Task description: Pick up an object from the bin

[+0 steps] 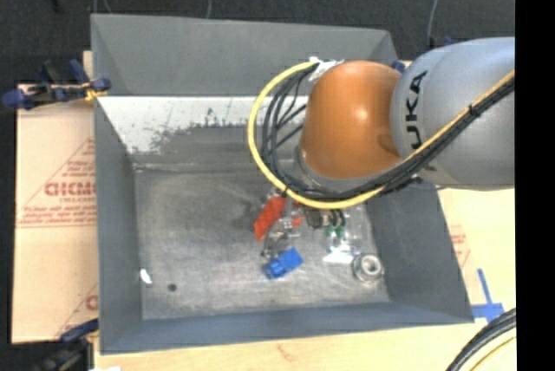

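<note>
1. Grey metal bin (186, 213): sloping walls, with a scuffed, speckled floor.
2. Smooth grey arm (460, 118) reaching in, the letters "UKA" readable on it. It carries a glossy orange dome cover (347, 122), with black and yellow cables (276, 113) looped around.
3. Gripper (290, 229) sits under that dome, over the small heap at the floor's middle-right. Open or closed, holding anything or not: cannot tell.
4. Red plastic piece (270, 216) is just beside it, with a blue block (283, 263) below.
5. White-and-green bit (336, 246) and shiny metal ring (368, 266) lie to the right.

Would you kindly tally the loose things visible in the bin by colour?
Orange-red piece: 1
Blue piece: 1
Silver ring: 1
White piece and white scrap: 2
Total: 5 visible; the arm may hide more.
</note>
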{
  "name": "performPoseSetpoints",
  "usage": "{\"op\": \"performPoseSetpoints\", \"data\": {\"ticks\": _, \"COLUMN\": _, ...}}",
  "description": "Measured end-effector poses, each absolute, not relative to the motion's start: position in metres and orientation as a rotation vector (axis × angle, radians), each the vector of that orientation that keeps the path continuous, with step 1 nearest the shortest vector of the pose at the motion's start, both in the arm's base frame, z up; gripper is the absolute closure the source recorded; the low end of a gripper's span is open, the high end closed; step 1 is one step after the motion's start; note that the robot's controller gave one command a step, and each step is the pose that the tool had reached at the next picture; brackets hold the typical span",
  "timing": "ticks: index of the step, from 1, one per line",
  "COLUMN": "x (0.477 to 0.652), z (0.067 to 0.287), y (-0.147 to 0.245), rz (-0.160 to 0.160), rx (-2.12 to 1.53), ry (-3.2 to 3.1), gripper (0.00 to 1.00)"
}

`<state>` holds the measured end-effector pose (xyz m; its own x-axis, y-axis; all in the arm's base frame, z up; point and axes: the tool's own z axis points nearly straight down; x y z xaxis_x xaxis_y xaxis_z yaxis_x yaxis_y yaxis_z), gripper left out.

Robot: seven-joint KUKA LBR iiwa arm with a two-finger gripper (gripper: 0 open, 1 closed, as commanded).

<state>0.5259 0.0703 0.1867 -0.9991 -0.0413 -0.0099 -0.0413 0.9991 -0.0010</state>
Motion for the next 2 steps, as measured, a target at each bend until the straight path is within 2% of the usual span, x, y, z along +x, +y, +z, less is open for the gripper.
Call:
{"op": "performPoseSetpoints", "data": {"ticks": 1, "x": 0.526, "z": 0.199, "y": 0.070, "rz": -0.001, "rx": -0.092, "ry": 3.134, "gripper": 1.00}}
{"op": "performPoseSetpoints", "data": {"ticks": 2, "x": 0.531, "z": 0.250, "y": 0.059, "rz": 0.001, "rx": -0.053, "ry": 3.132, "gripper": 1.00}}
